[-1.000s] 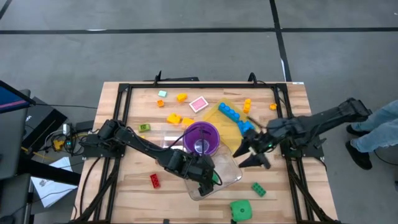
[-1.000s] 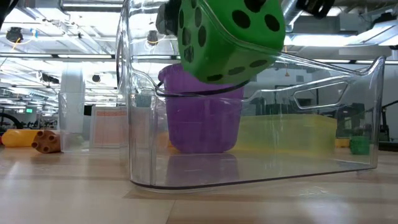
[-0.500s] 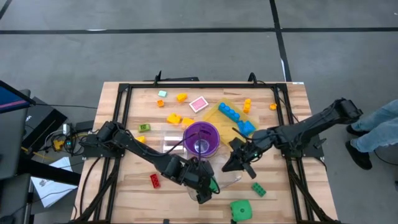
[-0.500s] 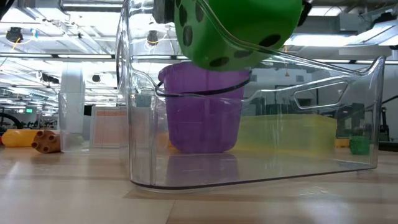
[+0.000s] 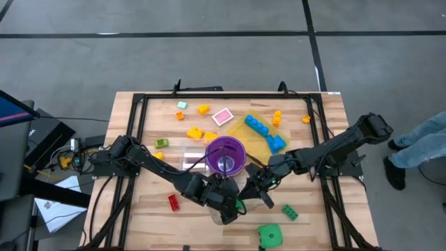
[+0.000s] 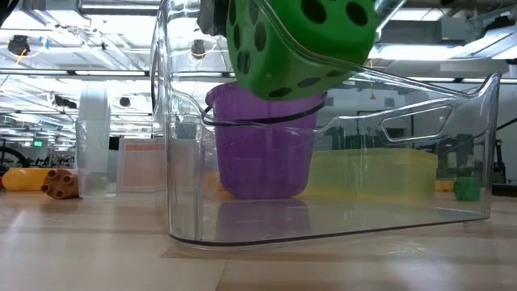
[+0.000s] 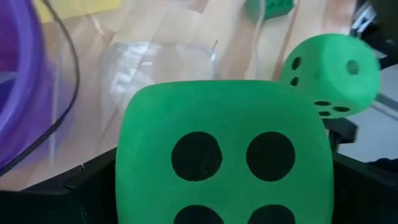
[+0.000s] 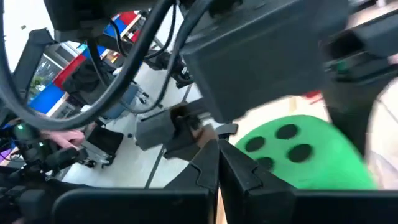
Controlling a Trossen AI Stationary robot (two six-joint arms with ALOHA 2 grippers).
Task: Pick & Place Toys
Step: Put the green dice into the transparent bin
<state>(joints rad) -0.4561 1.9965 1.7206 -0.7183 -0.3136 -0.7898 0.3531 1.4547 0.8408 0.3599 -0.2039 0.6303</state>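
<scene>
As it sits clamped between the left gripper's point(image 5: 226, 206) widely spread fingers, the die point(image 7: 224, 155) shows a black-dotted green face to the left wrist camera. From table height, the die point(image 6: 299, 40) hangs tilted above the tub point(image 6: 323, 226), clear of its floor. The tub is clear plastic and has nothing lying in it that can be made out.

The right gripper point(image 5: 252, 189) has its fingers point(image 8: 217, 162) pressed together on nothing. It is just beside the left gripper, over the tub. The right wrist view shows a green dotted face past the fingertips; cannot tell if they touch.

- The cup point(image 5: 225, 155), purple, stands just behind the tub.
- The tray point(image 5: 261, 136), yellow, lies right of the cup with two blue bricks point(image 5: 256, 125) on it.
- The second die point(image 5: 270, 235) rests on the table at the near edge, apart from the tub.
- A green brick point(image 5: 290, 212) lies between the second die and the right gripper.
- A red brick point(image 5: 173, 202) lies left of the left gripper.
- Toward the far edge are a pink piece point(image 5: 222, 116), yellow bricks point(image 5: 203, 109) and orange bits point(image 5: 277, 117), all loose on the wood.

A person's legs point(image 5: 418, 150) show beyond the table's right side.
</scene>
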